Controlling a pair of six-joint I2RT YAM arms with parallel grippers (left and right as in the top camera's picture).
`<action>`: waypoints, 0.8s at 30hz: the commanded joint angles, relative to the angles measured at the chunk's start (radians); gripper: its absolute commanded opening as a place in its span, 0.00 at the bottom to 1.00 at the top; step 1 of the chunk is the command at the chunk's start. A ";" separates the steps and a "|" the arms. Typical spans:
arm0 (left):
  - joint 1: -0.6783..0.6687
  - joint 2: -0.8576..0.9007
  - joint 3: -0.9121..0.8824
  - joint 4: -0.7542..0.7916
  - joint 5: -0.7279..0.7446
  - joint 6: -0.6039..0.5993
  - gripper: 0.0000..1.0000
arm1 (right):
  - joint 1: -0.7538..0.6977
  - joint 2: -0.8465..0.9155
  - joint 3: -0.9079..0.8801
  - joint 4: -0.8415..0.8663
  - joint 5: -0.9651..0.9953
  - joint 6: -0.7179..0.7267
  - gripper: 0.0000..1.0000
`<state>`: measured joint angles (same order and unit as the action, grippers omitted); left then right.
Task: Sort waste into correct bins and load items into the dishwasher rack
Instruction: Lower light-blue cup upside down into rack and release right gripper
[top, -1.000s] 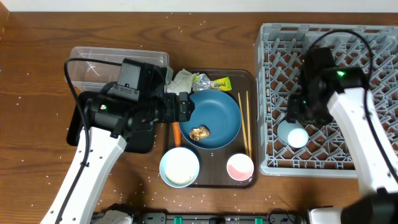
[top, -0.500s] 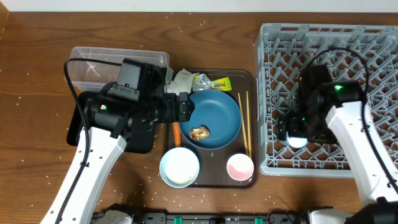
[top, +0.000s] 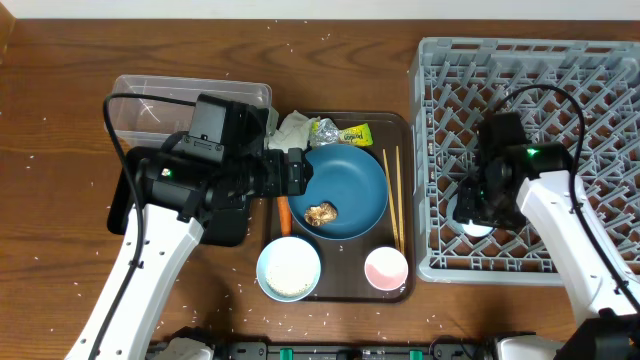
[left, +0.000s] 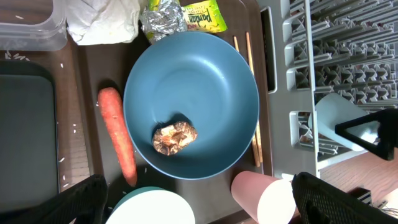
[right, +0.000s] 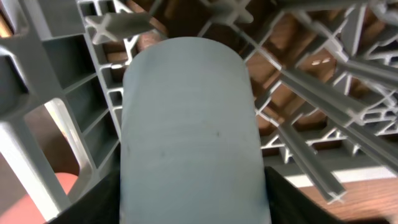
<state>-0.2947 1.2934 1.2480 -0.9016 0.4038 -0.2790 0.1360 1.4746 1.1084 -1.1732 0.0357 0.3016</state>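
At the brown tray's (top: 343, 283) near edge stand the white bowl of rice (top: 289, 268) and the pink cup (top: 386, 268). Just beyond them the left gripper (left: 199, 196) hangs wide open and empty over the dark-blue plate (top: 355, 175), which holds the brown food lump (top: 321, 213). The carrot piece (top: 284, 213) lies left of the plate and the chopsticks (top: 394, 200) right of it. Near the dishwasher rack's (top: 600, 90) near left corner, the right gripper (right: 193, 205) clasps the light-blue cup (right: 189, 124). The tissue (top: 293, 130) and wrapper (top: 340, 132) lie at the tray's far edge.

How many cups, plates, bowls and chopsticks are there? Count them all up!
Cups: 2, the pink cup and the light-blue cup
Plates: 1, the dark-blue plate
Bowls: 1, the white bowl
Chopsticks: 2
Total: 6
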 joint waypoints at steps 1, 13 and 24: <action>0.003 -0.007 0.013 -0.003 -0.012 0.024 0.96 | 0.013 -0.003 0.031 -0.008 0.017 -0.003 0.33; 0.003 -0.007 0.013 -0.003 -0.013 0.024 0.96 | -0.033 -0.005 0.195 -0.144 0.044 -0.026 0.26; 0.003 -0.007 0.013 -0.003 -0.013 0.024 0.96 | -0.283 -0.005 0.330 -0.241 0.046 -0.101 0.33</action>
<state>-0.2947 1.2934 1.2480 -0.9020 0.4034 -0.2714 -0.0875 1.4746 1.4155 -1.4052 0.0616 0.2436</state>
